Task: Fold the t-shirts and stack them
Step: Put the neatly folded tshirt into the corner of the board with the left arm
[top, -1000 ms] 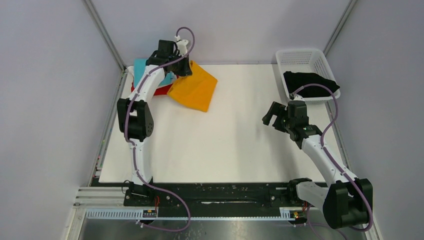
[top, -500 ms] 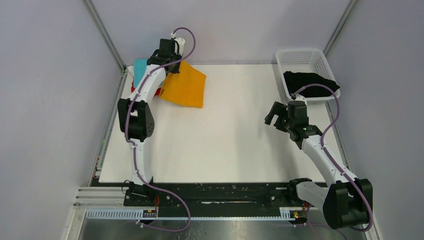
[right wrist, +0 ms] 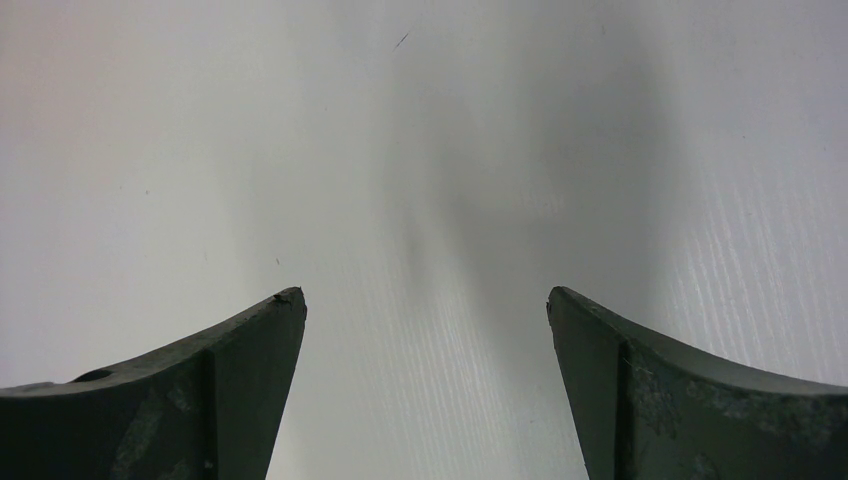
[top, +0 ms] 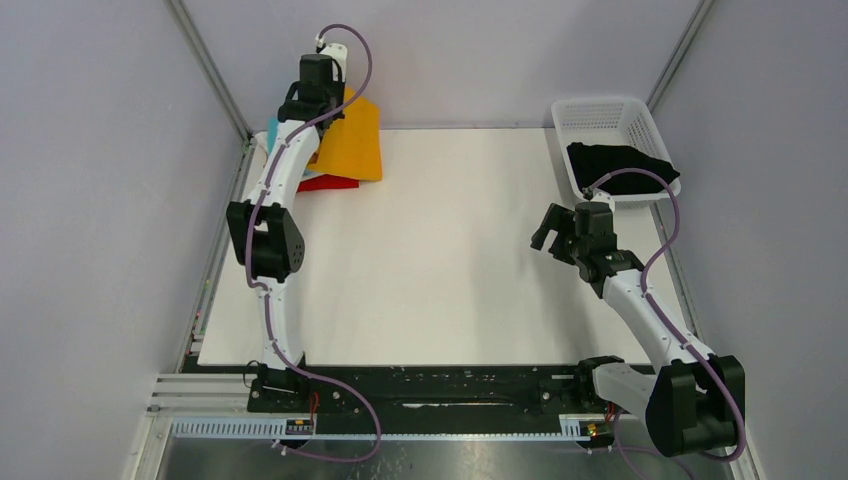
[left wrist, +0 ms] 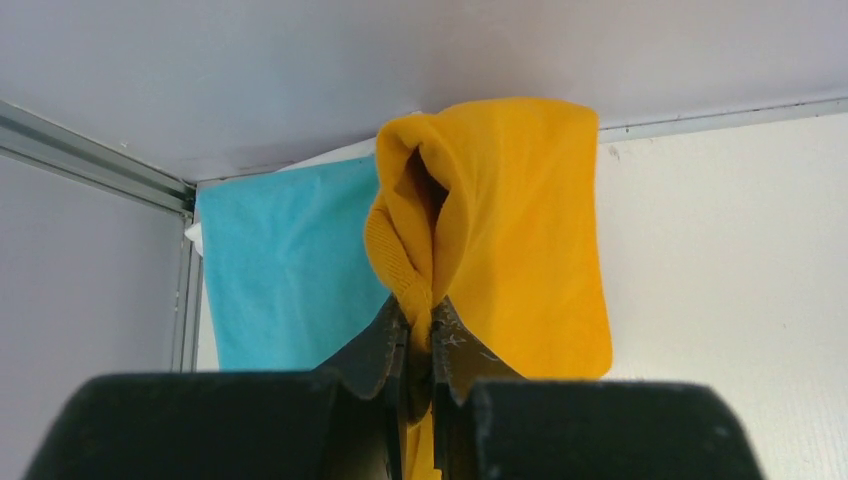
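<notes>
Pinches a bunched fold of the orange-yellow t-shirt in the left claw, clamped tight on the cloth. Holds that shirt lifted at the far left corner of the desk, close to the back wall, with the left arm stretched far forward. Lets the folded cloth hang from the grip and spread down toward the stack below. Shows, in the wrist view, a ribbed edge gathered right at the fingertips.

Has a teal t-shirt lying flat in the corner, beneath and to the left of the orange-yellow one, and a red t-shirt peeking out at the near edge in the top view. Cannot tell whether the hanging cloth touches the teal one.

Carries nothing in the right claw, spread wide above bare desk on the right side. Hovers near the white mesh basket at the far right corner, apart from it. Leaves a black t-shirt crumpled in the near half of that basket, partly draped over the rim.
</notes>
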`<state>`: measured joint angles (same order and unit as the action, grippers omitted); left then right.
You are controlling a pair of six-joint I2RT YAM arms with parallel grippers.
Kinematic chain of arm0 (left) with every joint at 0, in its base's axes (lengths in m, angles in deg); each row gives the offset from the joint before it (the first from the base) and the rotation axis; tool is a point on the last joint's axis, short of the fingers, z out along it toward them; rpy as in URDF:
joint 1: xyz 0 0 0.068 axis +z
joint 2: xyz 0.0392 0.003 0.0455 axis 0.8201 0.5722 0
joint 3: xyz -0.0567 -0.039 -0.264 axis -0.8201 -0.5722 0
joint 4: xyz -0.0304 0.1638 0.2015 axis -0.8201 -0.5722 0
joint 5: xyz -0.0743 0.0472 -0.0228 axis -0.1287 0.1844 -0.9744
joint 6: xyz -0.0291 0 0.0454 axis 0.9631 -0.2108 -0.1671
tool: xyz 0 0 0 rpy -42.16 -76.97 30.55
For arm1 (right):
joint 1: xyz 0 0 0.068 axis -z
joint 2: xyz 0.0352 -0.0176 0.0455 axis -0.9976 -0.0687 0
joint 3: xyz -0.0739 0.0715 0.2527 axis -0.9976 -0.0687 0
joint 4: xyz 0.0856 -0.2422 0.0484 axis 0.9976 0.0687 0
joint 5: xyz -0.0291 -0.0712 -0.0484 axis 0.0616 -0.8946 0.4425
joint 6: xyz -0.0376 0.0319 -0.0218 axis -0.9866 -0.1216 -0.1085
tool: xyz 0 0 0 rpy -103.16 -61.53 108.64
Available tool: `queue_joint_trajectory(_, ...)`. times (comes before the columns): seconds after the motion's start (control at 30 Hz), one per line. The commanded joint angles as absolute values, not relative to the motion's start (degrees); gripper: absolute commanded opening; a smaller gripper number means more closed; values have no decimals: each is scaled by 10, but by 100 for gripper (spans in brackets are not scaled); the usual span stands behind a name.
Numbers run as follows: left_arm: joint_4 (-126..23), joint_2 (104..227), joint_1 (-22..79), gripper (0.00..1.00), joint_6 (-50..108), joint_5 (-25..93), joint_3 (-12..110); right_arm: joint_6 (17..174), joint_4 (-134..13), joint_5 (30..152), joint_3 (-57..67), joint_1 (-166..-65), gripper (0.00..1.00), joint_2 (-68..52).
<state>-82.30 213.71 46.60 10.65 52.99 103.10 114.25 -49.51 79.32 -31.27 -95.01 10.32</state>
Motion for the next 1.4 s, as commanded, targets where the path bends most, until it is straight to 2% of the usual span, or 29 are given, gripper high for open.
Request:
queue_joint_trajectory(0.0,-782,2092,469,0,111,541,1071,1136,-496,772,-307,-953,99,102)
queue_joint_trajectory(0.57,-781,2084,496,0,79,549,1123,1136,-490,765,-304,-953,99,98)
queue_joint_trajectory(0.97,-741,2183,579,0,47,515,1170,1138,-478,758,-294,-953,100,75)
queue_joint_trajectory(1.1,-698,2216,607,0,52,464,1160,1141,-476,757,-292,-953,100,70)
queue_joint_trajectory(1.33,-622,2279,616,0,80,492,1192,1142,-472,752,-287,-953,100,58)
queue_joint_trajectory(1.37,-610,2284,617,10,81,500,1192,1141,-470,751,-286,-953,100,55)
